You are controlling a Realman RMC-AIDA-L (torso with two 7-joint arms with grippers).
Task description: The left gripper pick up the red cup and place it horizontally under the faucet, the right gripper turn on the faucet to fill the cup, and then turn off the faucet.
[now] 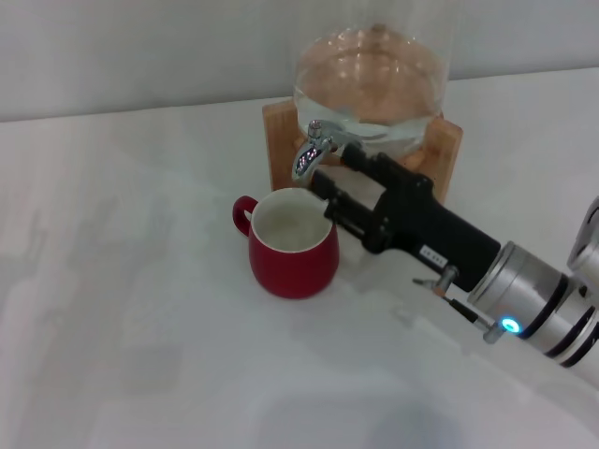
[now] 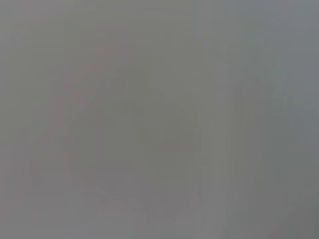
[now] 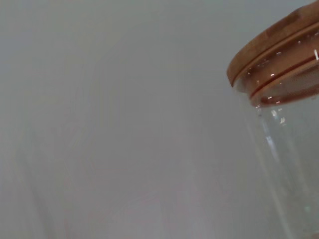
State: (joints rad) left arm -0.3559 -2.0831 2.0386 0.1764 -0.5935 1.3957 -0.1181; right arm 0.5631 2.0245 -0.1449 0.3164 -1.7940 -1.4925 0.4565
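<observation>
From the head camera I am looking at the red cup (image 1: 293, 245) sitting upright just left of the frame's centre, glossy and round-bellied, its white inside showing and its loop handle sticking out to the frame's left. It is resting on the pale, smooth table (image 1: 122, 337). Right above its rim the faucet (image 1: 315, 150) is hanging, a small shiny chrome spout with its mouth pointing down. It is fitted to a clear glass jar (image 1: 370, 84) in the upper middle, which is sitting on a wooden stand (image 1: 281, 131). The right gripper (image 1: 339, 178) is reaching in from the lower right, a long black matte assembly on a ribbed silver wrist with a blue light glowing. Its tip is lying just beside the faucet's base and the cup's rim (I cannot tell whether its fingers are apart or together).

The left wrist camera is giving me only a flat grey blur, with the left gripper nowhere in it.

The right wrist camera is showing the jar's glass wall (image 3: 289, 164) at the right edge, capped by a round wooden lid (image 3: 269, 45).
</observation>
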